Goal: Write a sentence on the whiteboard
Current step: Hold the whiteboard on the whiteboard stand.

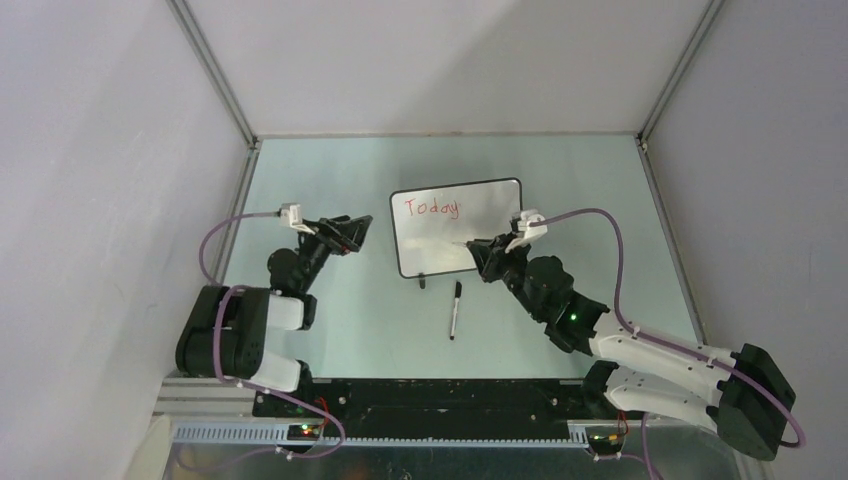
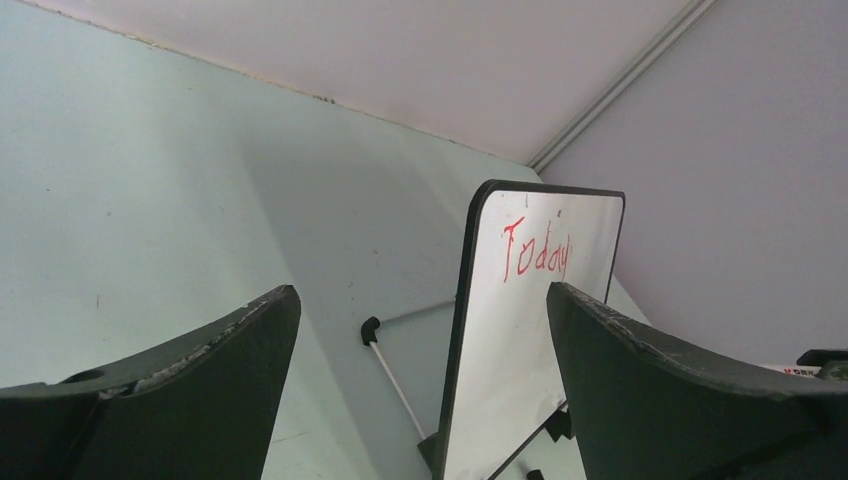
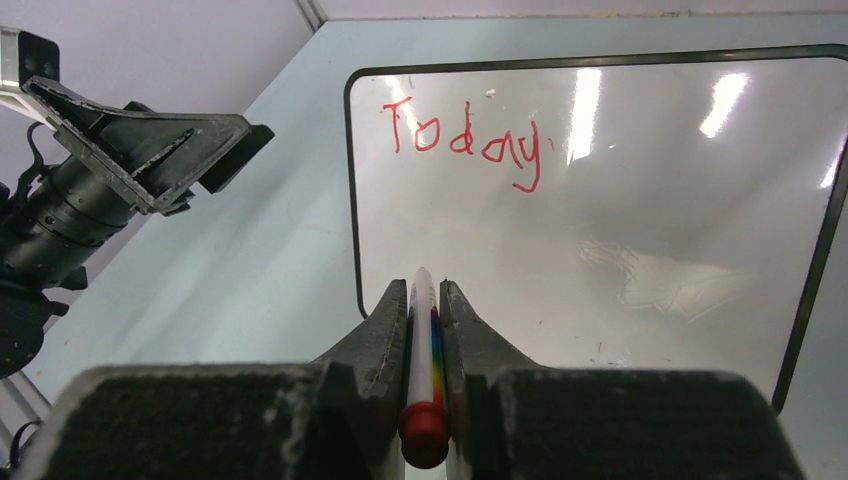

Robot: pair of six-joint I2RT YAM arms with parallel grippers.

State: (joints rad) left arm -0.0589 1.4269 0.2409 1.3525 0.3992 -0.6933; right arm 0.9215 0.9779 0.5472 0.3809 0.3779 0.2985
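The whiteboard [image 1: 440, 245] stands mid-table, its black-framed face toward the arms. The sentence [image 1: 432, 207] is one red word, "Today", at the top left of the board [image 3: 620, 230], and reads clearly [image 3: 465, 145] in the right wrist view. My right gripper [image 1: 478, 247] is shut on a white marker with a red end [image 3: 423, 310]. The marker's tip sits at the board's lower middle. My left gripper [image 1: 350, 232] hangs open just left of the board, apart from it. From its wrist view the board [image 2: 510, 340] shows at a slant between the spread fingers [image 2: 640, 370].
A black marker [image 1: 455, 308] lies on the table in front of the board. The board's thin white stand leg with a black foot [image 2: 385, 365] reaches out behind it. Grey walls close in the table at the back and both sides.
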